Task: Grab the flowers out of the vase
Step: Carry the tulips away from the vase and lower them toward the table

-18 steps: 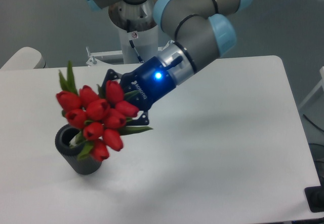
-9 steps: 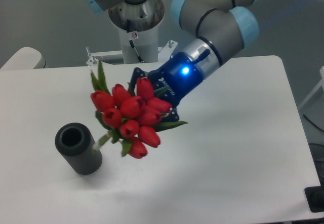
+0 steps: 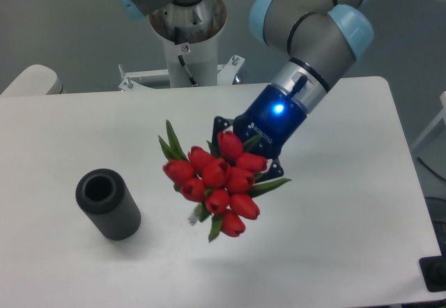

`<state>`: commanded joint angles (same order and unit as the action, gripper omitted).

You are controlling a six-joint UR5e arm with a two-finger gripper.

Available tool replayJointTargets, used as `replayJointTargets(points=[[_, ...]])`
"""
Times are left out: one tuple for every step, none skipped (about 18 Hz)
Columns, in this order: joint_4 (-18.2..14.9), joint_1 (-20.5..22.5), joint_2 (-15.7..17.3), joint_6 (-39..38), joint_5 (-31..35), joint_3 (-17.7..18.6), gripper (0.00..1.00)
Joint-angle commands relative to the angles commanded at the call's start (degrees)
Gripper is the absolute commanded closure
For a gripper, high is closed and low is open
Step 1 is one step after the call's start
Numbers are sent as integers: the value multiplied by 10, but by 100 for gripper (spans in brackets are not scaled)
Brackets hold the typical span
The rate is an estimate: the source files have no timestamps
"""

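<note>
The flowers, a tight bunch of red tulip buds with green leaves, hang in the air over the middle of the table. My gripper is shut on the bunch from the upper right; its fingertips are hidden behind the buds. A pale stem end pokes out at the lower left. The vase, a dark ribbed cylinder with a round hollow mouth, stands on the table to the left, well apart from the flowers.
The white table has its right edge near x 600 and its front edge at the bottom. The robot's base column stands at the back. A pale rounded object sits at the far left.
My gripper has lifted the flowers out of the vase and carried them to the right, toward the middle of the table. The vase has stayed in place and now stands with its mouth hollow.
</note>
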<state>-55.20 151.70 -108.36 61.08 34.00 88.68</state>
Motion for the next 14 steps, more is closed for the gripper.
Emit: replayJointTargets(points=[[-1, 0, -2, 4, 15, -4, 78], [-1, 0, -5, 9, 31, -6, 78], [-1, 0, -5, 12, 50, -7, 78], [-2, -2, -5, 18, 74, -8, 78], [-3, -5, -4, 23, 99, -7, 78], [-4, -9, -4, 31, 126, -6, 78], [-7, -14, -1, 40, 156, -4, 78], [-8, -26, -1, 42, 189, -4, 78], [-8, -39, 0, 42, 225, -4, 78], [-8, -47, 1, 44, 262, -4, 78], [-9, -56, 1, 44, 293, -4, 78], [-10, -64, 0, 44, 315, -4, 78], [-14, -69, -1, 44, 328, -4, 78], [-23, -70, -1, 45, 338, -4, 78]])
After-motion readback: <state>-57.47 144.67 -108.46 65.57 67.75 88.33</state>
